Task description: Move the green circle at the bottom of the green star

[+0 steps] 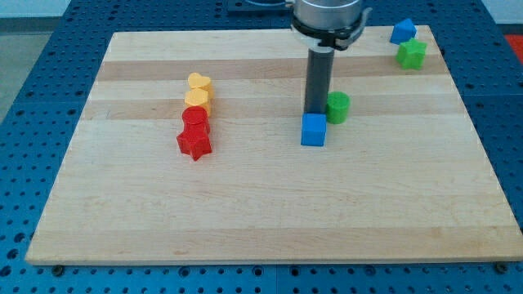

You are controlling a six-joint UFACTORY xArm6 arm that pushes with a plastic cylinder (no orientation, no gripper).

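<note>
The green circle (337, 107) lies right of the board's middle, toward the view's top. The green star (412, 54) lies near the view's top right corner of the board, well up and right of the circle. My rod comes down from the view's top; my tip (315, 111) stands just left of the green circle, almost touching it, and right behind the blue cube (313, 130), which hides its very end.
A blue block (402, 32) lies just above the green star at the board's top edge. On the left, a yellow heart (199, 82), a yellow block (197, 99), a red circle (194, 119) and a red star (194, 143) form a column. The wooden board (261, 212) ends at blue pegboard.
</note>
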